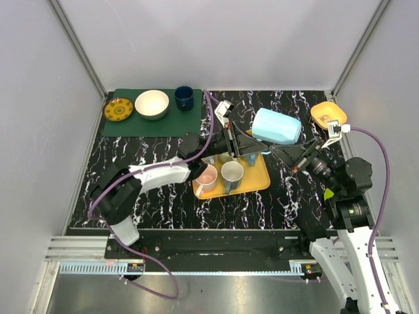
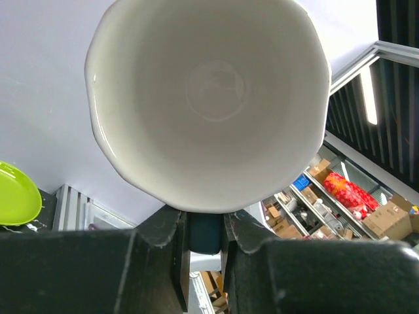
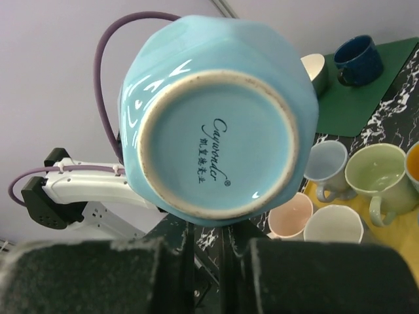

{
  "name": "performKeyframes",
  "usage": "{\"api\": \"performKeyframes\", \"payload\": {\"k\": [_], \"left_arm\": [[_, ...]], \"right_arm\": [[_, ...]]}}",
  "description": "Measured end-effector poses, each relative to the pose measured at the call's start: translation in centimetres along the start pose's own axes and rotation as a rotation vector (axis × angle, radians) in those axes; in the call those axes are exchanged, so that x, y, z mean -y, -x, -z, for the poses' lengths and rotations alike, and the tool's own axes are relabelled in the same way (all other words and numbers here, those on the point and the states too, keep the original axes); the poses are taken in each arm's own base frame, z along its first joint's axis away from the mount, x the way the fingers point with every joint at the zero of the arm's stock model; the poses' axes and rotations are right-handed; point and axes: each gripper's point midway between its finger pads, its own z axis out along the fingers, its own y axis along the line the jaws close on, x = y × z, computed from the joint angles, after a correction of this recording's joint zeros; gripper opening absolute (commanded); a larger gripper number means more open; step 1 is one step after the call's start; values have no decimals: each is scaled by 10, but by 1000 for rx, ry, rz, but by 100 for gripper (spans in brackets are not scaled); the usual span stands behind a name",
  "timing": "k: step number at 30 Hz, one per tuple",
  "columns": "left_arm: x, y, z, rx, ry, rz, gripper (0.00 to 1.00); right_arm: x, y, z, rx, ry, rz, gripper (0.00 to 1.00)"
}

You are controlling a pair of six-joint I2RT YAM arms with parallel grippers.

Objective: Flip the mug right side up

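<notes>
A light blue mug (image 1: 277, 126) hangs on its side above the table, between my two grippers. The left wrist view looks into its white inside (image 2: 209, 98). My left gripper (image 1: 252, 145) (image 2: 206, 229) is shut on the mug's blue handle (image 2: 205, 232), just under the rim. The right wrist view shows the mug's base (image 3: 216, 118) with printed lettering. My right gripper (image 1: 286, 152) (image 3: 208, 235) sits just beside the base. Its jaws stand a narrow gap apart, with only table showing between them.
A yellow tray (image 1: 258, 180) below the mug holds several upright mugs, among them a pink one (image 1: 206, 175) and a white one (image 1: 232, 172). A green mat (image 1: 131, 124) at the back left carries a yellow plate (image 1: 118, 109), a white bowl (image 1: 152, 104) and a navy cup (image 1: 184, 98). An orange bowl (image 1: 327, 114) sits at the back right.
</notes>
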Motion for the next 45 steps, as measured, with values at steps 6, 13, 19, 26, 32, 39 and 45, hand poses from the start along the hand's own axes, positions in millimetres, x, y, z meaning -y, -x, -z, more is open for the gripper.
{"api": "performKeyframes", "payload": {"k": [6, 13, 19, 26, 32, 39, 45], "left_arm": [[5, -7, 9, 23, 86, -63, 0], [29, 0, 32, 75, 216, -252, 0], [20, 8, 64, 100, 517, -464, 0], [-42, -49, 98, -133, 915, -606, 0], [-107, -93, 127, -377, 1189, -688, 0], [-145, -99, 111, -454, 1294, -745, 0], [-178, -103, 103, -491, 1342, -772, 0]], "right_arm": [[-1, -29, 10, -141, -10, -14, 75], [-3, -29, 28, -178, -118, 4, 85], [-4, 14, 63, 39, -332, 117, 85], [-4, 71, 107, 285, -558, 214, 85], [21, 71, 109, 278, -681, 199, 84], [35, 62, 109, 241, -724, 182, 84], [37, 60, 110, 240, -726, 178, 84]]}}
